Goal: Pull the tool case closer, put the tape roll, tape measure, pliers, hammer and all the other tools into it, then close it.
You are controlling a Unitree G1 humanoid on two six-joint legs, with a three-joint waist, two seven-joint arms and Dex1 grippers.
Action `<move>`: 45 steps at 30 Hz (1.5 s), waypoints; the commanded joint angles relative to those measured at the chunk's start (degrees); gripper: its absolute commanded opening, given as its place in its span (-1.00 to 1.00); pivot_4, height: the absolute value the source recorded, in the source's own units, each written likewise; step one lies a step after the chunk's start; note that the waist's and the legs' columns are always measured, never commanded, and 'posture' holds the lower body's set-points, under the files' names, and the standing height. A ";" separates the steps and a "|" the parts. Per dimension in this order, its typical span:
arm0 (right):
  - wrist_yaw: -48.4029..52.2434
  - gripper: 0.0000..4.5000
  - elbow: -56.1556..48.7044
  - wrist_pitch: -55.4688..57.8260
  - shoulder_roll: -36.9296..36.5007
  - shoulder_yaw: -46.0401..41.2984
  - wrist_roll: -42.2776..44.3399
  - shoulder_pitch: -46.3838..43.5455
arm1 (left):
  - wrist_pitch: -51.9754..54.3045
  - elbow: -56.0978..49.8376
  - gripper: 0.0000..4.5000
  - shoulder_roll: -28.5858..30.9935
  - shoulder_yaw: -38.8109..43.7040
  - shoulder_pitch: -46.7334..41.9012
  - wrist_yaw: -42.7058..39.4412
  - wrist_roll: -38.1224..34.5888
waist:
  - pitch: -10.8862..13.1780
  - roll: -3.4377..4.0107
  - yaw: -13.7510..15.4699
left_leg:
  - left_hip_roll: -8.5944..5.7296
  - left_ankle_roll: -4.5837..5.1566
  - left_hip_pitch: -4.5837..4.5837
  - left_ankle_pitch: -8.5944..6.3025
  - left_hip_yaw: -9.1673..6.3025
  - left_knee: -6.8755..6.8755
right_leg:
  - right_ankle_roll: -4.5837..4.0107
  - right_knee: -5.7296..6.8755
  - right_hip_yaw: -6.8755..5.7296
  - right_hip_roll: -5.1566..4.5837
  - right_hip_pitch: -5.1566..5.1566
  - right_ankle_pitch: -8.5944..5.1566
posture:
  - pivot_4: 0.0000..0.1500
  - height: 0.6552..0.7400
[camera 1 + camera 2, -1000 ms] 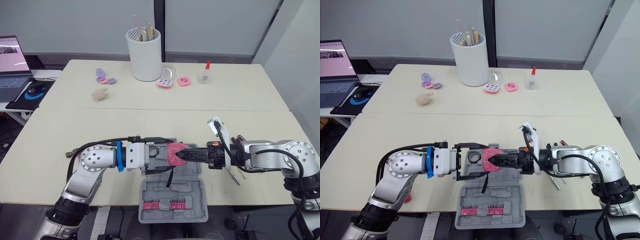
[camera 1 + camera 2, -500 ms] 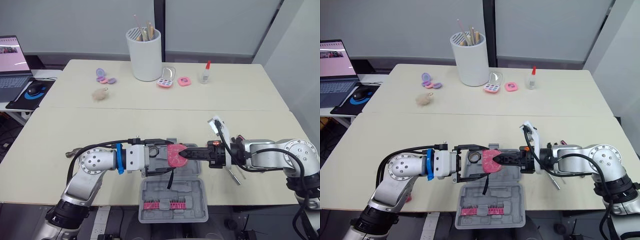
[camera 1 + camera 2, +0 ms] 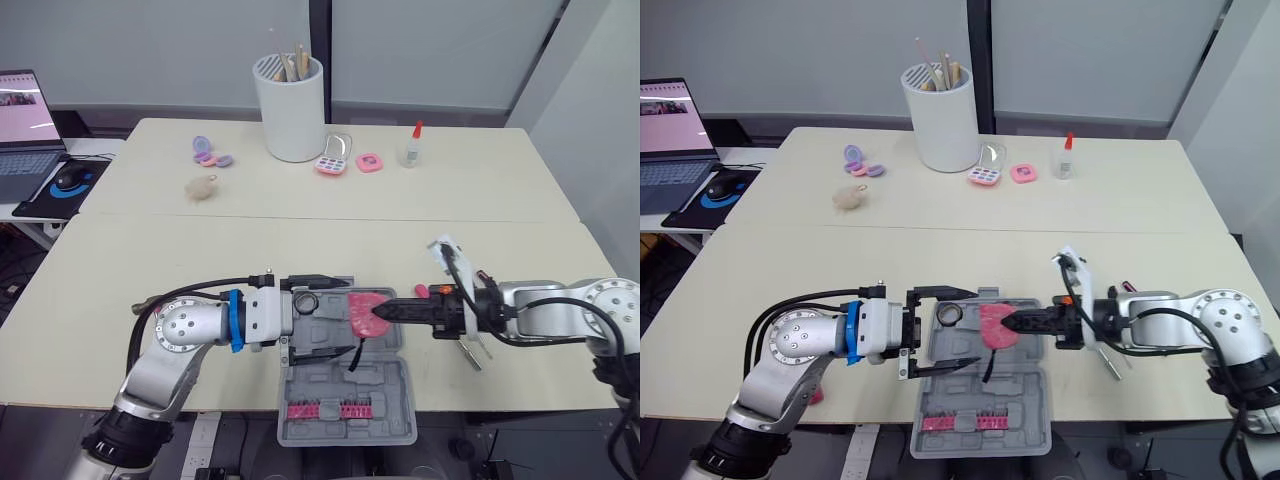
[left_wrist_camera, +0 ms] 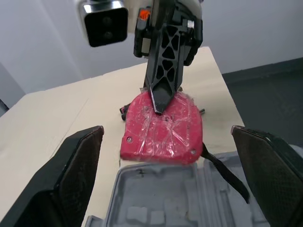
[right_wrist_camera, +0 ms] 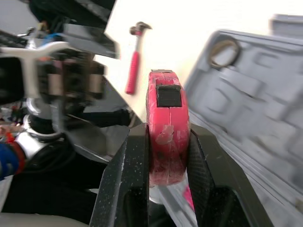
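The grey tool case (image 3: 382, 388) lies open at the table's front edge, its lid toward me. My right gripper (image 3: 386, 314) is shut on the red tape measure (image 3: 368, 314), holding it well above the case's tray with the black strap hanging down. My left gripper (image 3: 346, 318) is open, its fingers (image 4: 78, 156) spread wide on either side of the tape measure (image 4: 161, 130) without touching it. The tape roll (image 3: 948, 314) lies in the tray. The hammer (image 5: 135, 56) rests on the table beside my left arm. Red-handled pliers (image 3: 1127, 287) lie behind my right arm.
A white cylinder holder (image 3: 292, 110), small pink and purple compacts (image 3: 332, 163), a glue bottle (image 3: 410, 150) and a fluffy ball (image 3: 200, 188) stand on the far table. A laptop (image 3: 25, 135) and mouse sit at far left. A small metal tool (image 3: 470, 355) lies under my right wrist.
My left gripper has spread its fingers off the tape measure. The right gripper has drawn back to the right with the tape measure in it.
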 commanded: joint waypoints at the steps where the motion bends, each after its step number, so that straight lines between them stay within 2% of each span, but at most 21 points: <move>1: 4.00 -0.66 0.86 2.56 -6.64 -4.43 1.31 5.29 | 3.39 -6.63 1.00 2.61 2.58 3.85 -0.69 -5.08 | 0.00 0.00 0.02 | 0.00 0.00 0.00 0.00 0.00 0.00 | 0.00 -0.01 -0.01 -0.01 0.01 0.00 | 1.00 1.00; 4: 6.12 -0.66 3.11 3.71 -10.67 -6.20 0.29 10.69 | 5.32 -9.71 1.00 4.58 4.03 7.37 -0.68 -7.13 | 0.00 0.00 0.07 | 0.01 0.00 0.01 0.00 0.00 0.00 | 0.00 -0.04 0.00 -0.02 0.01 0.00 | 1.00 1.00; 7: 8.98 -0.66 4.19 4.80 -11.48 -6.85 -3.04 13.88 | 5.89 -11.64 1.00 5.38 4.27 10.28 -0.41 -7.10 | 0.00 0.00 -0.04 | 0.04 0.00 0.07 0.00 0.01 0.01 | 0.25 -0.02 0.02 -0.02 0.04 -0.14 | 1.00 1.00; 15: 14.75 -0.66 8.61 5.62 -3.79 -4.63 -18.54 12.91 | 5.96 -14.40 1.00 5.63 4.06 13.95 0.59 -6.16 | -0.03 0.04 -0.06 | 0.10 0.00 0.14 0.00 0.07 -0.01 | 0.28 -0.04 0.11 0.02 0.05 -0.16 | 1.00 1.00; 20: 15.81 -0.66 10.35 7.40 -0.09 -4.91 -24.25 13.76 | 4.70 -14.73 1.00 6.66 5.19 16.45 -0.02 -5.85 | -0.02 0.04 0.02 | 0.02 0.00 0.12 0.00 0.09 -0.01 | 0.28 -0.05 0.12 0.01 0.05 -0.16 | 1.00 1.00; 30: 16.24 -0.66 10.69 10.10 5.31 -6.94 -31.56 13.59 | 3.55 -13.00 1.00 6.43 4.67 15.52 -0.47 -4.45 | -0.03 0.04 0.01 | 0.02 0.00 0.11 0.00 0.08 -0.02 | 0.29 -0.05 0.11 0.02 0.04 -0.16 | 1.00 1.00; 32: 16.88 -0.34 10.91 10.59 5.21 -7.87 -32.86 13.29 | 3.61 -12.98 1.00 6.27 4.49 15.24 -0.43 -4.34 | -0.03 0.05 0.02 | 0.02 0.00 0.12 0.00 0.08 -0.01 | 0.29 -0.05 0.11 0.02 0.05 -0.16 | 1.00 1.00; 38: 21.61 0.32 9.24 13.96 2.19 -10.48 -35.69 12.78 | 3.40 -12.77 1.00 5.62 3.72 14.92 -0.22 -3.76 | -0.03 0.05 0.02 | 0.01 0.00 0.11 0.00 0.08 -0.02 | 0.29 -0.05 0.11 0.02 0.04 -0.16 | 1.00 1.00; 43: 28.14 0.99 4.86 16.31 -2.78 -13.12 -36.14 12.36 | 2.92 -12.39 1.00 5.04 3.44 14.54 -0.37 -3.32 | -0.02 0.08 0.01 | 0.01 0.00 0.12 0.00 0.08 -0.02 | 0.29 -0.05 0.11 0.02 0.04 -0.16 | 1.00 1.00; 45: 35.67 0.99 -0.45 13.47 -6.46 -13.76 -37.55 13.29 | 2.54 -12.22 1.00 4.84 3.27 14.44 -0.63 -3.02 | -0.01 0.09 0.02 | 0.02 0.00 0.12 0.00 0.08 -0.01 | 0.29 -0.05 0.11 0.02 0.05 -0.16 | 1.00 1.00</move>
